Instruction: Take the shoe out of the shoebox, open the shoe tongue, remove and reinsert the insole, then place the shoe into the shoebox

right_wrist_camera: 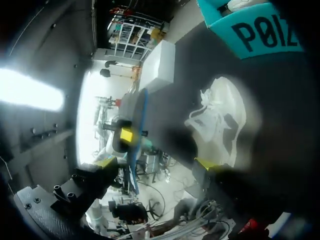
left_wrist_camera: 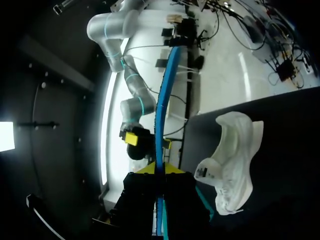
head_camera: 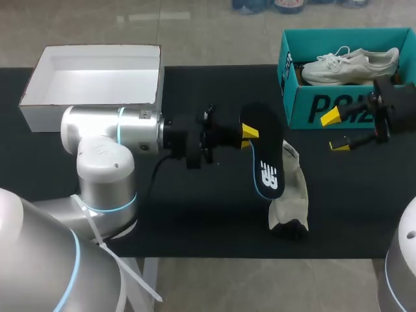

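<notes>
My left gripper [head_camera: 249,138] is shut on a black insole [head_camera: 265,159] with a blue rim and holds it flat above the table's middle. In the left wrist view the insole [left_wrist_camera: 160,120] shows edge-on, running out from between the left gripper's [left_wrist_camera: 159,169] yellow tips. A white shoe [head_camera: 290,195] stands on its sole on the black mat, just under and right of the insole. My right gripper [head_camera: 335,132] stands open and empty in front of the teal shoebox [head_camera: 305,107]. The right wrist view shows the right gripper [right_wrist_camera: 155,162] spread wide, with the shoe [right_wrist_camera: 220,115] ahead.
A second white shoe [head_camera: 351,64] lies inside the teal shoebox at the back right. An open white box [head_camera: 97,81] stands at the back left. The black mat [head_camera: 195,214] covers the table.
</notes>
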You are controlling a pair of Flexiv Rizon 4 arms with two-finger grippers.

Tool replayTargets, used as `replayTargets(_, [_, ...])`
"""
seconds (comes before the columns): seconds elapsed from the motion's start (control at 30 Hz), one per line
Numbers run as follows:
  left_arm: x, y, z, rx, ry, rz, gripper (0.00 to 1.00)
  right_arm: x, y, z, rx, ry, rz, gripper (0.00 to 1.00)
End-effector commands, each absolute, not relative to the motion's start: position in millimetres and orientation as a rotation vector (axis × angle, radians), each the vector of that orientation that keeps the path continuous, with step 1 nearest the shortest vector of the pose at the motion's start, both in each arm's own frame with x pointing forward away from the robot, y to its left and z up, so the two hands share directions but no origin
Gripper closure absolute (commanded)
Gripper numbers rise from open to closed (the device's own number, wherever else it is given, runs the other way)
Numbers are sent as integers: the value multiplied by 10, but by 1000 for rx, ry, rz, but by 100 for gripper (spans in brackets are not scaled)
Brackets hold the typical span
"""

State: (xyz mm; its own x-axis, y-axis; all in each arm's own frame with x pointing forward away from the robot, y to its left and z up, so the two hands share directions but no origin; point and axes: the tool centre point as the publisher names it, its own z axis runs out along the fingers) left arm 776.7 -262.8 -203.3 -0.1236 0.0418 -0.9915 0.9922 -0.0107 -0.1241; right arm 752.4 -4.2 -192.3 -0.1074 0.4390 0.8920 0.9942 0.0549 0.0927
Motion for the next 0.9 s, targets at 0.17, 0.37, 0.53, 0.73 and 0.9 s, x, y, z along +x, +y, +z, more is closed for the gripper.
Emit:
replayTargets(0.17, [7716,-2606,-2038,1171,1341,-1290,100,7566,-15,-1852,-1513,-1729,-900,0])
replayTargets(0.37, [7673,-2627,-2086,1147,1364,-1308,100,7566,-15,-1852,-1513,-1729,-900,0])
replayTargets(0.53, [7641,-2585,-2110,1133,1387,-1317,100,7538,-14,-1820,-1577,-1862,-829,0])
replayTargets(0.73, [7640,-2501,-2103,1118,1400,-1313,100,7369,-120,-1845,-1680,-2165,-717,0])
replayTargets(0.9, [7644,-2498,-2091,1122,1387,-1311,100,7222,-264,-1910,-1651,-2335,-724,0])
